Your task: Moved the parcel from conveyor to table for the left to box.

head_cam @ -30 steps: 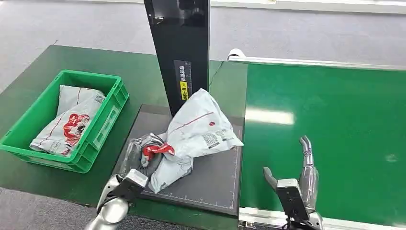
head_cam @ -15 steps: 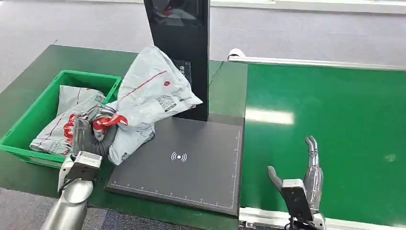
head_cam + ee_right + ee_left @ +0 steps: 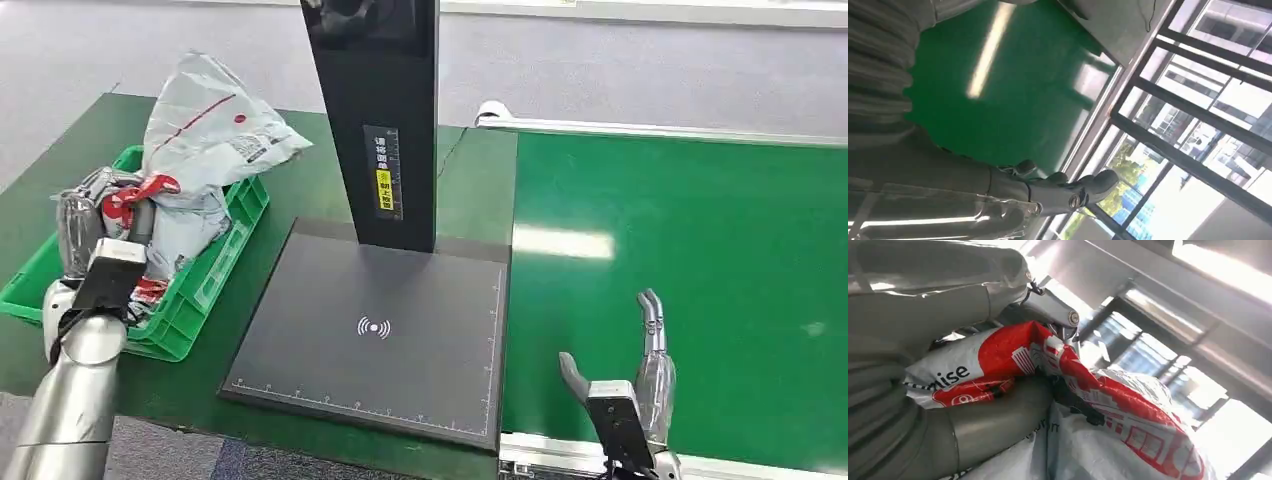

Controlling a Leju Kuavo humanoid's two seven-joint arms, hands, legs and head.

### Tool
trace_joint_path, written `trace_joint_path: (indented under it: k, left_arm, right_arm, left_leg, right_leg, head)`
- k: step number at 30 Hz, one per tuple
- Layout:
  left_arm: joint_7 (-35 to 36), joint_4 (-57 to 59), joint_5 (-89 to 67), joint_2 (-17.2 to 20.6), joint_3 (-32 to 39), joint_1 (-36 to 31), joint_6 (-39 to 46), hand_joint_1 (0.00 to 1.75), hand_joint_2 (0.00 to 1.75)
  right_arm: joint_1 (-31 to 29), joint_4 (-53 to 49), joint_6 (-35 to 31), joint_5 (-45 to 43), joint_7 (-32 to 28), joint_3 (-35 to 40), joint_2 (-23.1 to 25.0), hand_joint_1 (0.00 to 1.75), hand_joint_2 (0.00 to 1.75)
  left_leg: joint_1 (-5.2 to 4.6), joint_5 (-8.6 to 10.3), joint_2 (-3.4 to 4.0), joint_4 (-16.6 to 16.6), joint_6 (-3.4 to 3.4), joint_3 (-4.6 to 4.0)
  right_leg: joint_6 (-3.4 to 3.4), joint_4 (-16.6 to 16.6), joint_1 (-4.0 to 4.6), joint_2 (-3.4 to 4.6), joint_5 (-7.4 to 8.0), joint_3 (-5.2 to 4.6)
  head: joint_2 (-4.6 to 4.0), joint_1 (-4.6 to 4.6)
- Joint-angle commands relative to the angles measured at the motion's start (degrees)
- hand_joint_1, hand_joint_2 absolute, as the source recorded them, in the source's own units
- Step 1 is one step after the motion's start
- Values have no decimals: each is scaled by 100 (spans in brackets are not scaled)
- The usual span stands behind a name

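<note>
Parcel (image 3: 205, 150) is in the air above the green crate (image 3: 215, 255) at the left end of the surface (image 3: 300, 170), clamped by the left hand (image 3: 100, 215). It's a grey poly mailer with a red print and a shipping label. The hand grips it at the bunched red end; in the left wrist view the fingers (image 3: 1048, 315) wrap that crumpled red section tight, with film folded between them.

Handling, as I judge it: soft, limp, light. It folds and creases freely, so contents are probably cloth or similar. Film looks slick, so a gathered fistful of bag like this one is the sensible hold; a flat pinch on the smooth face could slip. Not fragile.

Orientation: long axis tilts from the gripped end, low and toward the crate's near-left side, up to the free end, high and toward the far edge of the surface. The label faces up and toward the scanner post (image 3: 375, 110).

Crate already has another mailer inside, mostly hidden under this one.

Right hand (image 3: 630, 385) sits low over the conveyor belt (image 3: 700, 240) near its near edge, fingers spread, holding nothing.
</note>
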Motion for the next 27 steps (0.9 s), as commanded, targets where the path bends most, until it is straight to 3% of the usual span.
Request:
trace_joint_path:
  k: [1,18,27]
  left_arm:
    - [-60,1921,-213,288,697,-803,318,175,175]
    - [-377,3812,-493,699,1174,-1131,1258,175,175]
    - [-122,4866,-765,980,1244,-1479,1570,175,175]
  right_arm:
    - [-116,56,101,39,46,2,41,0,175]
    - [-173,141,159,15,11,133,-44,0,175]
    - [-190,187,142,-56,-21,279,-62,0,175]
  left_leg:
    - [3,5,-31,-4,8,1]
    - [5,5,-37,-4,9,-5]
    - [3,3,-25,0,6,-10]
  right_leg:
    - [-7,-3,2,17,3,2]
    - [-7,-5,4,17,3,0]
    - [-3,-1,4,8,0,-4]
  head:
    - [0,2]
    - [0,0]
    - [0,2]
